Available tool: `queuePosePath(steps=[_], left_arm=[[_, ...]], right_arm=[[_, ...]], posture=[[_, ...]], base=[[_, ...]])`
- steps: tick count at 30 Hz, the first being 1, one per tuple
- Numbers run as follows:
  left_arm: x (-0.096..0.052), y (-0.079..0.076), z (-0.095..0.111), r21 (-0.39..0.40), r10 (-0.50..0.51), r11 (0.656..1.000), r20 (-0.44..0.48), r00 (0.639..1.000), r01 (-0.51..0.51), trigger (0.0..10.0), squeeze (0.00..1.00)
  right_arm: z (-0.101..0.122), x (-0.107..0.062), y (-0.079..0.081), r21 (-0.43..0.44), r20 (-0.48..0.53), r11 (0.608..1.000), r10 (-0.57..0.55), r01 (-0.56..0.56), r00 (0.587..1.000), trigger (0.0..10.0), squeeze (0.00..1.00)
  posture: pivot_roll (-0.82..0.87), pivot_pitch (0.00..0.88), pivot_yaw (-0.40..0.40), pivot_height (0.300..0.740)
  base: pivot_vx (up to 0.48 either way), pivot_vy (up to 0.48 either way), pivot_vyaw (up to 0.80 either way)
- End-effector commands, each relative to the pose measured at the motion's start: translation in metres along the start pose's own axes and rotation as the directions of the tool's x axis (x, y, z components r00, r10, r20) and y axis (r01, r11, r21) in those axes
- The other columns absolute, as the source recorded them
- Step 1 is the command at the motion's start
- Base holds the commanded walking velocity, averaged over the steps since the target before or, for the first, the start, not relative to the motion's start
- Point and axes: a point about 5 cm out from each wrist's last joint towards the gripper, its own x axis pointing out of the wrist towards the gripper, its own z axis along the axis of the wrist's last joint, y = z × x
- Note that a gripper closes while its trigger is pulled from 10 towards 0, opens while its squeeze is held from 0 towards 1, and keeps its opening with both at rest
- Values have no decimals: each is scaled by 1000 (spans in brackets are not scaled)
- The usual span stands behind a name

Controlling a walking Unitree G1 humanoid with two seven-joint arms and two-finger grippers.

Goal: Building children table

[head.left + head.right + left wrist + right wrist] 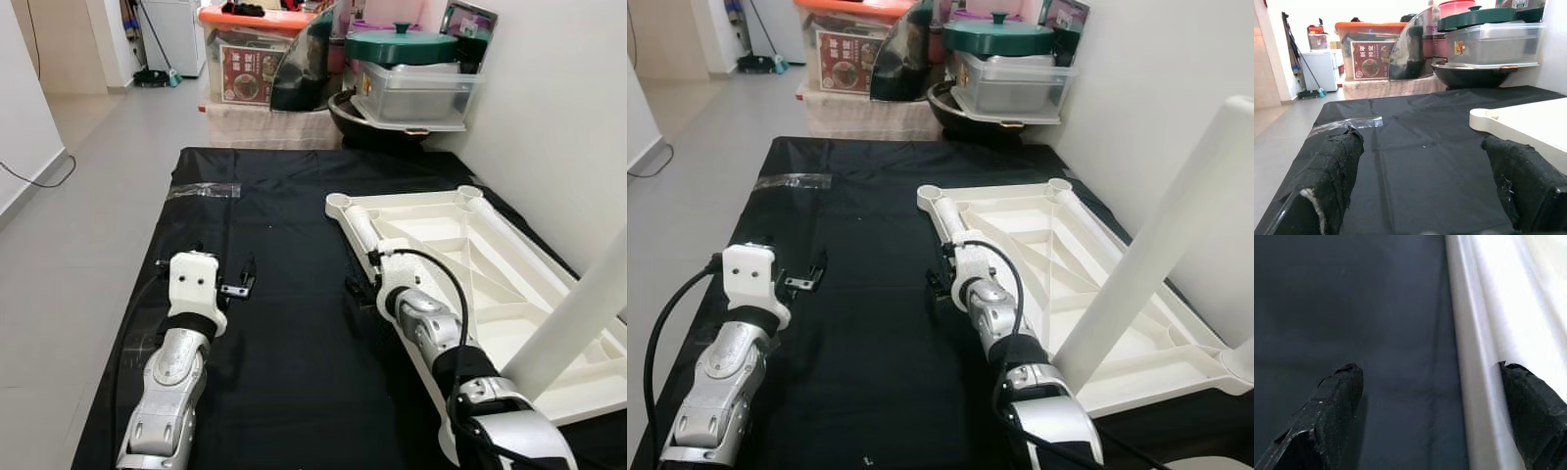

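At centre frame, the right claw is spread wide astride the upturned white table rim, while the left claw is held open, empty, over the black sheet.

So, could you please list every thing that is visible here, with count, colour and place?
Table top: one, white, upside down on the black sheet, to the robot's right near the wall.
Table leg: one, white, standing up from the near corner of the table top.
Sheet: one, black, spread on a table above the grey floor.
Tape strip: one, clear, on the far left part of the sheet.
Storage boxes: several, clear plastic, stacked beyond the sheet; one has an orange lid.
Green lid: one, on top of the stack.
Left gripper: one, fingers black and open, above the sheet.
Right gripper: one, fingers black and open, straddling the table top's edge.
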Motion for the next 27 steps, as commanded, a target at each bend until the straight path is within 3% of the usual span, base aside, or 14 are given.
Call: queuePosePath(steps=[1,5,6,9,10,11,12,18,27], left_arm=[[0,1,-4,4,-1,1000,-14,1000,1,10000,0],[0,1,-4,4,2,1000,-15,1000,-2,10000,0],[0,1,-4,4,1,1000,-16,1000,-1,10000,0],[0,0,-5,4,-1,1000,-18,1000,2,10000,0],[0,0,-5,4,-3,1000,-19,1000,3,10000,0],[0,0,-5,4,-3,1000,-19,1000,3,10000,0],[1,0,-6,4,-4,1000,-20,1000,4,10000,0],[2,0,-6,6,-5,1000,-20,1000,6,10000,0],[2,0,-7,5,3,1000,-21,1000,-3,10000,0]], right_arm=[[-13,1,3,37,-70,999,28,-25,997,7137,0],[-14,2,6,34,-94,998,52,-49,994,7333,0],[-16,2,7,25,-111,998,61,-58,992,8157,0],[-21,2,8,13,-135,997,73,-72,988,8314,0],[-22,2,8,15,-137,997,81,-80,987,3686,0],[-23,2,7,25,-132,996,90,-88,987,1020,0],[-22,1,8,26,-114,994,110,-107,987,0,0],[-20,0,9,14,-93,985,175,-174,980,0,0],[-18,-4,10,-106,-91,944,304,-312,948,0,0]], posture=[[-1,0,-107,740],[-1,0,-107,740],[-1,0,-110,740],[-4,0,-109,740],[-4,0,-109,740],[-4,0,-109,740],[-5,0,-108,740],[-6,0,-108,740],[-7,0,-115,740]], base=[[0,0,0],[0,0,0],[0,0,0],[0,0,0],[0,0,0],[0,0,0],[0,0,0],[0,0,0],[0,0,0]])
